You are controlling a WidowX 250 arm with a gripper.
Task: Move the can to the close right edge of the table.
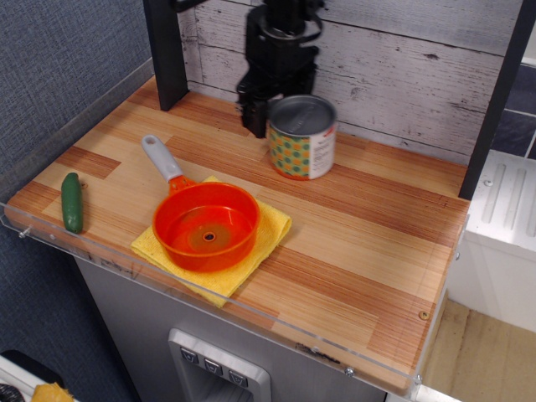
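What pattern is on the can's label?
The can shows yellow, orange and teal dots, plus a white and red panel; seen in the only view, observation.image.

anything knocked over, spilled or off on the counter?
Nothing stands out. The can stands upright near the back wall with the hand right beside it. The orange pan sits level on the yellow cloth; the green vegetable lies near the left edge.
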